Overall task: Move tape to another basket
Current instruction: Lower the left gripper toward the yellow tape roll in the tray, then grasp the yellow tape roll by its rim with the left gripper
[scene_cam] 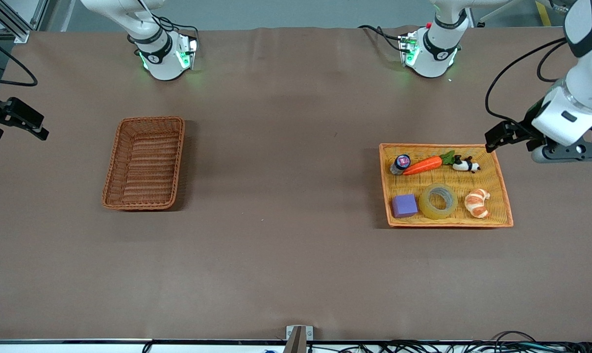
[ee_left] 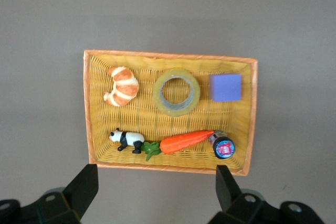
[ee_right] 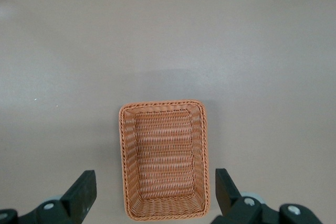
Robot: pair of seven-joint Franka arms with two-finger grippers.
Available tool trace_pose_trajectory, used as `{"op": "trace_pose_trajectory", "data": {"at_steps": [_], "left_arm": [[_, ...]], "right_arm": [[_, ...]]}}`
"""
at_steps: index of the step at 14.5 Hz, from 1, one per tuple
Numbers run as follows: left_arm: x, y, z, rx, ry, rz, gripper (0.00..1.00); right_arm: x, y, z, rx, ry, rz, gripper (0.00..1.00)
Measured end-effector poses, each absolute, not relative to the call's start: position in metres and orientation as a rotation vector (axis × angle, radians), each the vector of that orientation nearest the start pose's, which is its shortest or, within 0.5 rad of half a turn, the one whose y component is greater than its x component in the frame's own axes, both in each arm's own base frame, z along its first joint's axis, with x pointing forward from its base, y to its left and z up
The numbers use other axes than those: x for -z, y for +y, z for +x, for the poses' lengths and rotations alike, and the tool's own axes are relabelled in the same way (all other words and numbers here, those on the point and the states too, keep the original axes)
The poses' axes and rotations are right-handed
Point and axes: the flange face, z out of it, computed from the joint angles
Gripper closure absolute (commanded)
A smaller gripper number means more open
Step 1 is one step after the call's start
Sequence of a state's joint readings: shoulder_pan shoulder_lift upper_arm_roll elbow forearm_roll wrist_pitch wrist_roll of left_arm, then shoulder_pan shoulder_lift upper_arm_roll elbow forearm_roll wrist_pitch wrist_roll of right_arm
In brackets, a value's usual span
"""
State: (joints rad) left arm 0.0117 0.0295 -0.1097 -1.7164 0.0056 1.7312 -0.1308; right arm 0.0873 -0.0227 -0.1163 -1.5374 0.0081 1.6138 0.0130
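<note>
The tape [scene_cam: 438,201], a translucent yellowish ring, lies flat in the orange-yellow basket [scene_cam: 503,196], between a purple cube and a croissant. It also shows in the left wrist view [ee_left: 177,92]. The narrow reddish-brown basket [scene_cam: 144,163] stands empty toward the right arm's end of the table; it also shows in the right wrist view [ee_right: 164,158]. My left gripper [scene_cam: 570,149] [ee_left: 156,177] is open and empty, high over the table beside the orange-yellow basket. My right gripper [scene_cam: 16,119] [ee_right: 155,179] is open and empty, high over the table beside the reddish-brown basket.
The orange-yellow basket also holds a purple cube [scene_cam: 405,205], a croissant [scene_cam: 477,202], a carrot [scene_cam: 423,165], a toy panda [scene_cam: 466,165] and a small round-capped jar [scene_cam: 400,163]. Brown table surface [scene_cam: 281,186] lies between the two baskets.
</note>
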Motion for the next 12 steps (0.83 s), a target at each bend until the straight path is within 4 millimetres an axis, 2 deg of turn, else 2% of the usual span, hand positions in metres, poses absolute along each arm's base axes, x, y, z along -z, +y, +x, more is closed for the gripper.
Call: {"op": "trace_pose_trajectory", "data": {"at_steps": [2,5,8,12], "left_arm": [[-0.516,-0.037,0.582,-0.045,-0.040,-3.141,0.00],[-0.435,-0.016,0.597,-0.061,-0.032,-3.151,0.00],[-0.359,-0.018,0.603,-0.090,-0.024,-3.160,0.00],[-0.287,-0.025,0.603,-0.106,-0.012,-3.172,0.01]], "right_arm": [[-0.657,-0.016,0.552,0.155,0.066,-3.127,0.00],[-0.657,-0.016,0.552,0.154,0.066,-3.127,0.00],[-0.656,-0.017,0.552,0.152,0.068,-3.127,0.00],[-0.656,-0.017,0.552,0.151,0.069,-3.127,0.00]]}}
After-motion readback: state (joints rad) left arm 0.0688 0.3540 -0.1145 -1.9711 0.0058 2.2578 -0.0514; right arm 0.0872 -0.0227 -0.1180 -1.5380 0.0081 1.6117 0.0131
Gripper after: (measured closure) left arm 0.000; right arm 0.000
